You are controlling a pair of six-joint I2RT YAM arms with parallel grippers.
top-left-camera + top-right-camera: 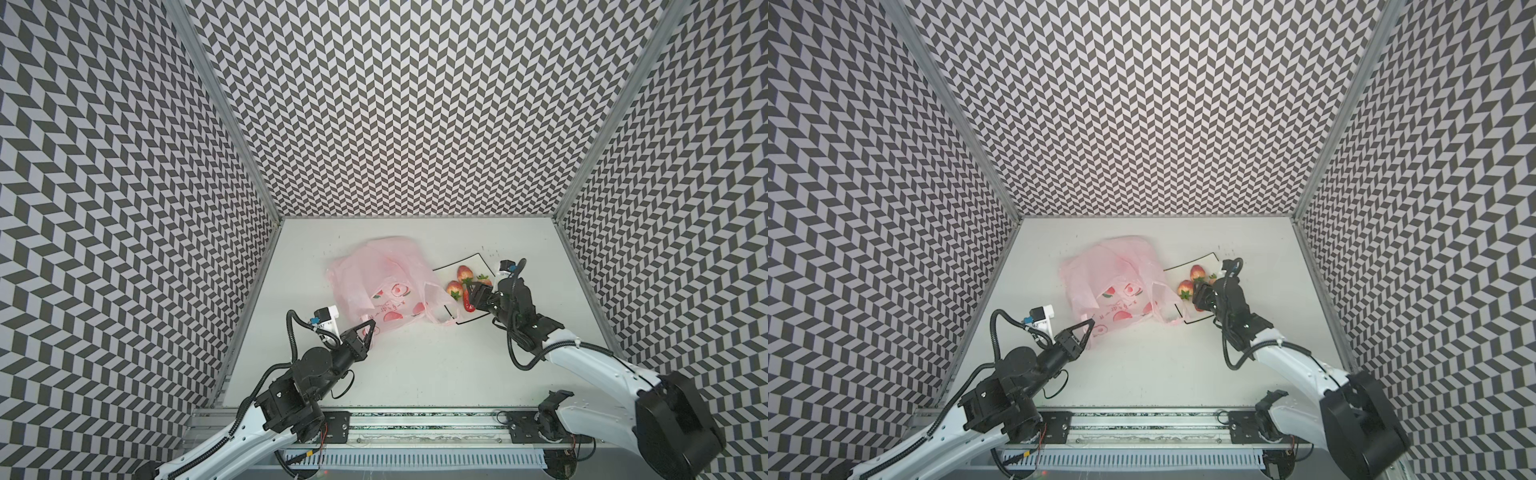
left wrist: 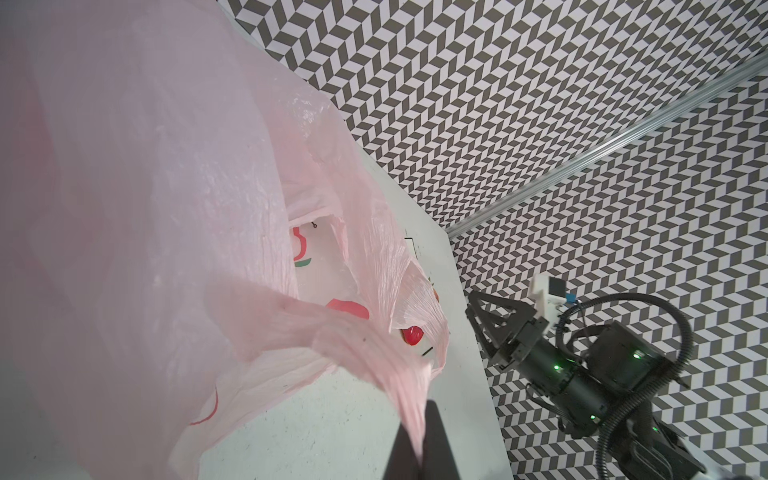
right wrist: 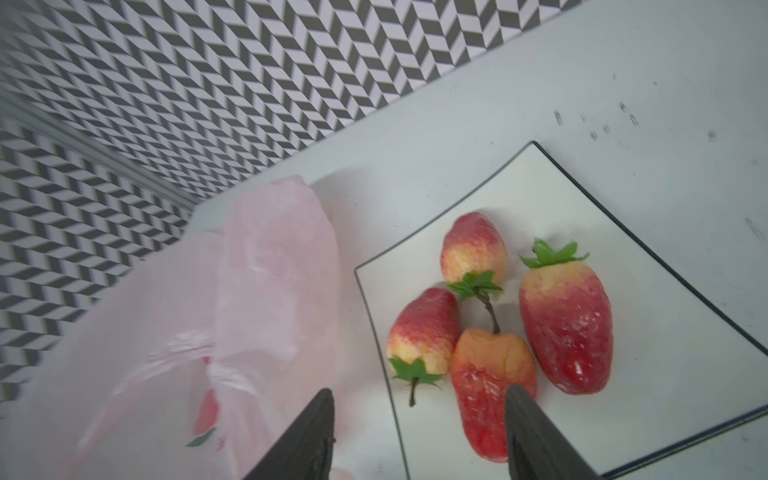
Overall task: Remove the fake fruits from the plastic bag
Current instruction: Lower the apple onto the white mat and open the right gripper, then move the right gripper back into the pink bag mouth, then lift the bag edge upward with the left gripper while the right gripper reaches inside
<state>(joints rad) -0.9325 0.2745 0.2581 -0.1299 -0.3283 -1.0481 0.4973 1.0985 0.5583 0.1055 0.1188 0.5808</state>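
Arms: two, one at each near corner of the white worktop.
Left end effector: jaws together, clamped on a gathered fold of the bag at its near edge; the left wrist view shows the pink film pinched between the two dark fingers.
Right end effector: jaws apart, low over the near part of the plate; in the right wrist view its two fingers stand on either side of the nearest fruit, and I cannot tell whether they touch it.
Bag: one, pale pink, crumpled, lying mid-worktop, just left of the plate; one loop handle lies over the plate's left edge.
Bag prints: flat red fruit pictures on the side facing the arms.
Plate: one, square, white with a thin black rim, right of the bag.
Fruits: four counted on the plate in the right wrist view, close together.
Capped strawberries: three, red fading to yellow near green caps.
Fourth fruit: orange-red, dark stem, no green cap, nearest the right end effector.
Fruits inside the bag: cannot tell through the film.
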